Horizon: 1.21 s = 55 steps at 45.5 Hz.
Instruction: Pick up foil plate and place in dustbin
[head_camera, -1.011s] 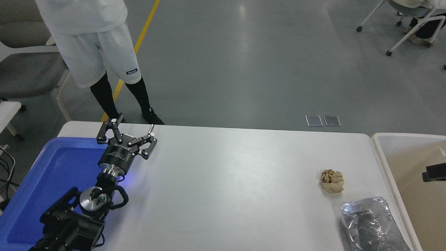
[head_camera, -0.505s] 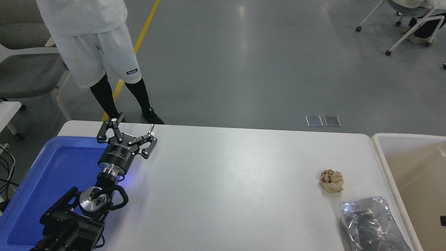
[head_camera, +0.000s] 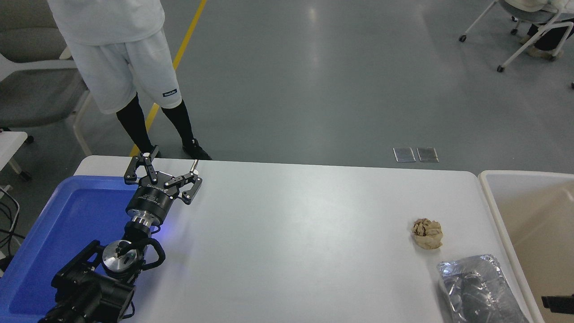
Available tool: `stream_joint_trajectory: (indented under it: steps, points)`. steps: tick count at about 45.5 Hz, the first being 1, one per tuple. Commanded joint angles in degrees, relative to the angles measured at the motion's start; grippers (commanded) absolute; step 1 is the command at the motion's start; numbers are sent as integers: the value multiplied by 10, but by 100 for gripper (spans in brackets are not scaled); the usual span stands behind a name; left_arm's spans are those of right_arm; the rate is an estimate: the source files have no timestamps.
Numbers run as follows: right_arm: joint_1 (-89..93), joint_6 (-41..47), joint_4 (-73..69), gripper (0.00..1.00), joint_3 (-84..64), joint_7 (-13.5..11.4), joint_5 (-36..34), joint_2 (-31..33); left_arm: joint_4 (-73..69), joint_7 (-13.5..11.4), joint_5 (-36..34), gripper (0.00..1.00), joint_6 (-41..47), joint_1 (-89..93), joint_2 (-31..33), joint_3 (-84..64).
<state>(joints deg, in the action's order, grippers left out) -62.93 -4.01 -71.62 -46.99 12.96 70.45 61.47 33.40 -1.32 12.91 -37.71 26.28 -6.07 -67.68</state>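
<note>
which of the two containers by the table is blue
The tray at the table's left end, under the left arm, is blue. The dustbin at the right end is beige with a pale rim.

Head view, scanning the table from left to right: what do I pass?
Blue tray → left end effector, parked with fingers spread → brown paper ball → foil plate → dustbin, with a sliver of the right arm over it.

Grey floor (head_camera: 341, 80) (yellow line (head_camera: 177, 56))

No legible text or labels.
</note>
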Motion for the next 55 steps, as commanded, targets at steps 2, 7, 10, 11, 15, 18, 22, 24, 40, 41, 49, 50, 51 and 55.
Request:
stream_joint_trajectory:
  steps: [2, 7, 10, 11, 15, 18, 22, 24, 40, 41, 49, 50, 51, 55]
  points:
    - [73, -28, 23, 100, 44, 2, 23, -58, 0, 0, 0, 99, 0, 0, 0, 0]
    - [72, -28, 23, 100, 44, 13, 23, -67, 0, 0, 0, 99, 0, 0, 0, 0]
    - [71, -28, 23, 100, 44, 15, 23, -67, 0, 0, 0, 99, 0, 0, 0, 0]
    - [71, -27, 23, 100, 44, 15, 23, -67, 0, 0, 0, 99, 0, 0, 0, 0]
    - [72, -28, 28, 100, 44, 15, 23, -67, 0, 0, 0, 99, 0, 0, -1, 0]
    - [72, -28, 38, 100, 44, 15, 21, -68, 0, 0, 0, 99, 0, 0, 0, 0]
    - [81, -28, 67, 99, 44, 15, 15, -81, 0, 0, 0, 99, 0, 0, 0, 0]
    - [88, -28, 82, 99, 44, 15, 14, -93, 0, 0, 0, 99, 0, 0, 0, 0]
    - [132, -55, 114, 86, 69, 15, 12, -122, 0, 0, 0, 99, 0, 0, -1, 0]
    - [133, -57, 118, 86, 70, 15, 12, -125, 0, 0, 0, 99, 0, 0, 0, 0]
    - [155, -67, 138, 43, 69, 15, 13, -137, 0, 0, 0, 99, 0, 0, 0, 0]
    - [156, -67, 138, 38, 69, 15, 14, -137, 0, 0, 0, 99, 0, 0, 0, 0]
    - [157, -67, 138, 35, 69, 15, 14, -137, 0, 0, 0, 99, 0, 0, 0, 0]
    - [161, -68, 138, 30, 69, 15, 14, -139, 0, 0, -1, 99, 0, 0, 0, 0]
